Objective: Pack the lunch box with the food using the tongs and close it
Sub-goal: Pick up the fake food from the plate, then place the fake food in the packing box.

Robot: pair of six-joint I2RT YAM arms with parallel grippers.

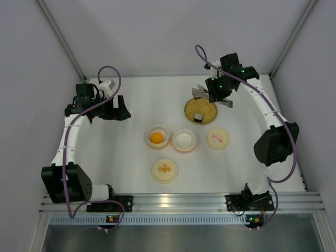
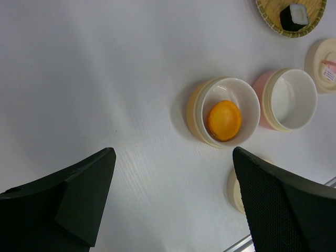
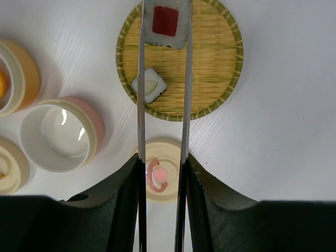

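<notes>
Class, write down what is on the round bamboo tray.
One white-centred sushi piece lies on the bamboo tray; the tongs pinch a red-centred piece over it. The tray beneath both is visible.

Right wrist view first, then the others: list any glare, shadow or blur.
Right wrist: two bright glints inside the pink bowl; tongs sharp. Left wrist: left gripper dark in the foreground; the cream bowl around the orange ball throws a soft shadow leftward. Top external: even light, no glare on the table.
</notes>
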